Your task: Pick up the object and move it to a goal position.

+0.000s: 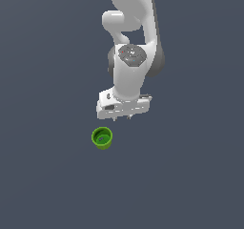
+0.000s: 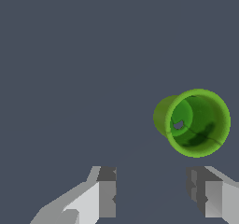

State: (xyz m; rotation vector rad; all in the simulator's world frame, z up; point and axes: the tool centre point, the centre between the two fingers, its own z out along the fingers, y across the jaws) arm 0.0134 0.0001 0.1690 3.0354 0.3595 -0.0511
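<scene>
The object, a small bright green round cup, stands upright on the dark grey floor with its hollow inside and a bluish mark showing. In the wrist view the cup lies off to one side, beyond the fingertips and apart from them. My gripper hangs from the white arm, toward the exterior view's right of the cup, clear of it, with only its fingertips peeking out under the hand there. In the wrist view my gripper is open, and nothing sits between its two fingers.
The white arm rises behind the gripper in the exterior view. A plain dark grey floor stretches all around the cup.
</scene>
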